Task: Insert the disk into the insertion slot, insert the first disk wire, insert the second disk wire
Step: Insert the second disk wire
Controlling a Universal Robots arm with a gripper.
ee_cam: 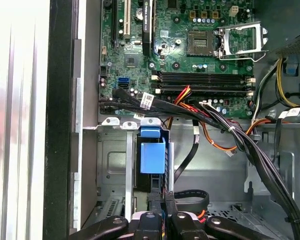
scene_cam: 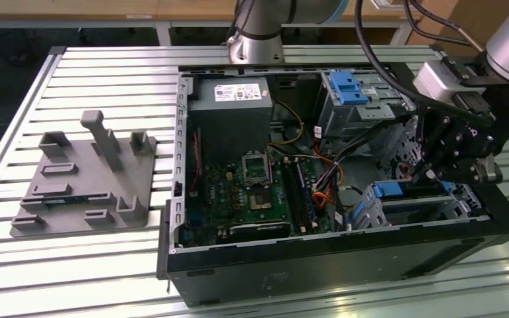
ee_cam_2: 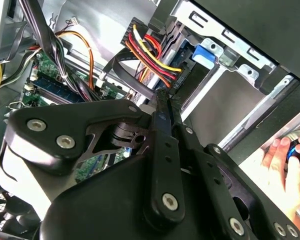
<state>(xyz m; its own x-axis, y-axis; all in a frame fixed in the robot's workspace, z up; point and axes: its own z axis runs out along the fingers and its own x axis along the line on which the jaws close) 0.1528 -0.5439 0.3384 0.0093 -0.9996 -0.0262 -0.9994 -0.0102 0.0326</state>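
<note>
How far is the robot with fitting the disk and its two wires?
Looks done: the disk sits in the insertion slot, with its blue carrier showing. In hand: the gripper, shut, is close to the disk, beside a black wire. Left: whether either wire is plugged in is hidden, so I count both as unconfirmed.

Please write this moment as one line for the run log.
gripper: shut, at insertion slot | disk: in slot, blue carrier end showing | black wire: loops beside fingertips | grasp: cannot tell
</note>
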